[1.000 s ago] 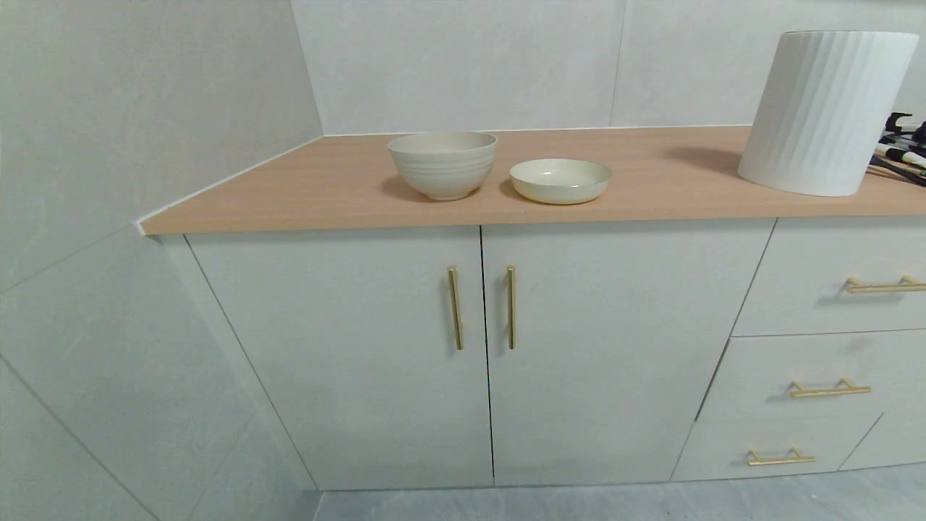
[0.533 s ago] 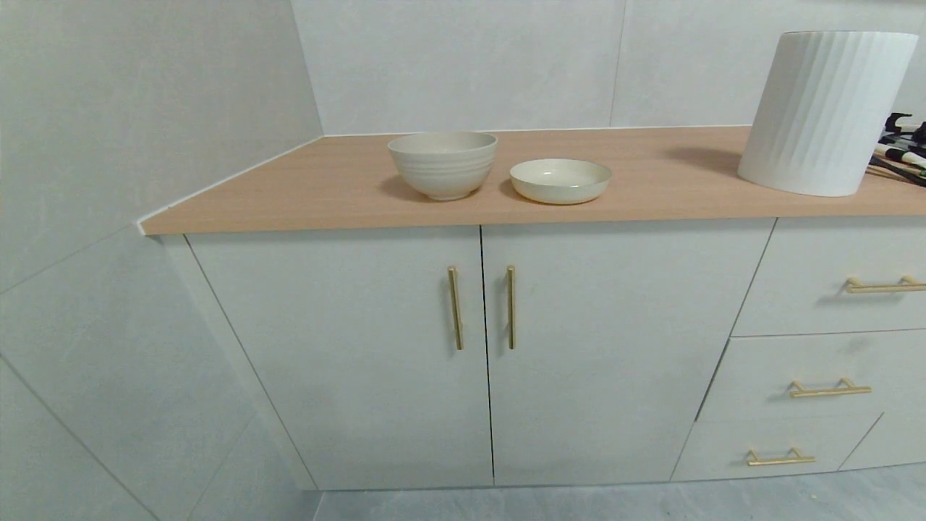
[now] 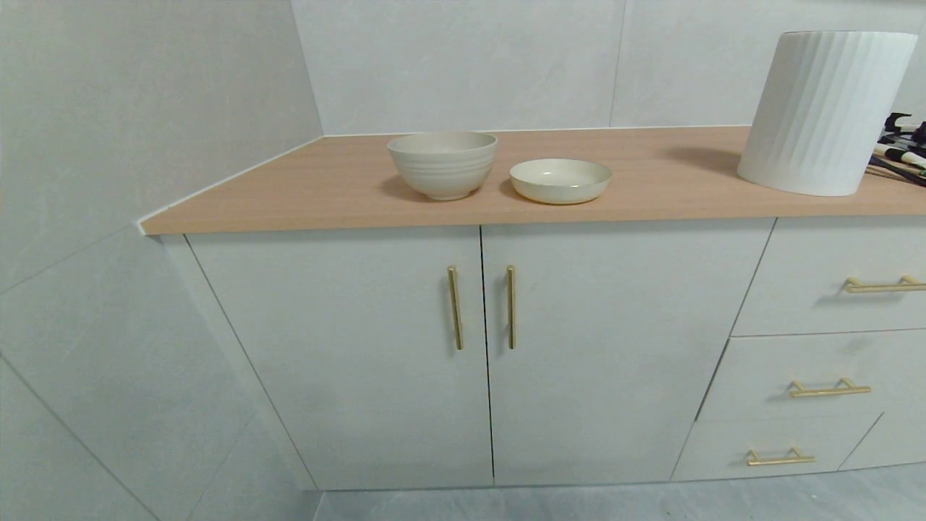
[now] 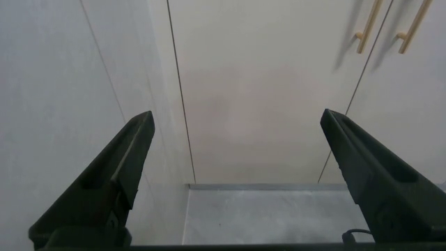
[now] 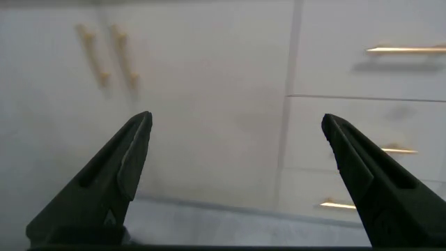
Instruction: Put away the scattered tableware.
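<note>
Head view first: the tableware count is two. One deep ribbed bowl [image 3: 442, 165] and one shallow dish [image 3: 560, 181] stand side by side on the wooden table [image 3: 325, 195], close together but not touching, both upright. Well off to the side of the dish is one tall white ribbed canister [image 3: 825, 112], with a small heap of dark utensils [image 3: 901, 148] just past it at the edge; I can't count those. Under the table are two doors [image 3: 340, 347], each with one upright gold door handle [image 3: 455, 307], so two in all. Next to them are three drawers [image 3: 817, 275], each with one flat gold drawer handle [image 3: 882, 285], so three there.

Left wrist view: the left jaws are spread wide with nothing in them, two dark fingers [image 4: 104, 188] well apart. Between the jaws you see a plain door panel and a strip of grey floor [image 4: 265, 209]. Both door handles [image 4: 367, 28] are out ahead, nearer one finger than the other.

Right wrist view: the right jaws are just as wide apart and hold nothing. Ahead of one finger are the two door handles [image 5: 90, 56], and ahead of the other are the three drawer handles [image 5: 408, 49]. Bare cabinet front fills the gap between the jaws.
</note>
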